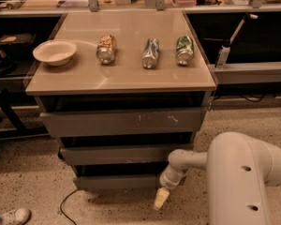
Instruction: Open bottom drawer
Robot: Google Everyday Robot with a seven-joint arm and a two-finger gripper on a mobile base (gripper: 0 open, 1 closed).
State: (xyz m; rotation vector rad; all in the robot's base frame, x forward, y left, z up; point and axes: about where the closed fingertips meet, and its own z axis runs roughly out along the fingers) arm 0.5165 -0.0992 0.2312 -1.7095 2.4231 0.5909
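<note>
Bottom drawer (114,182): lowest and narrowest of three grey fronts, plain, with no handle. It lies just left of the gripper and runs behind the gripper's wrist, with a dark gap along its top edge.
Shoe (12,215): white, on the speckled floor (28,172), far left of the gripper and slightly lower.
Bowl (55,52): pale and upright on the cabinet top (126,76), high above the gripper and far to its left.
Cable (65,204): dark, curling across the floor left of the gripper, below the bottom drawer's left end.
Brown can (106,48): lying on its side on the cabinet top, high above the gripper and to its left.
Middle drawer (117,154): grey front directly above the bottom drawer, up and left of the gripper.
Top drawer (122,122): tallest front, with white scratch marks, well above the gripper.
Silver can (151,53): on its side, almost straight above the gripper.
Gripper (161,198): yellowish tip pointing down towards the floor, just below the right end of the bottom drawer's front. I cannot tell whether it is spread or pressed together.
Green can (184,49): on its side, high above the gripper and a little to its right.
Arm (246,172): bulky and white, filling the lower right. Its slim forearm reaches left to the gripper.
</note>
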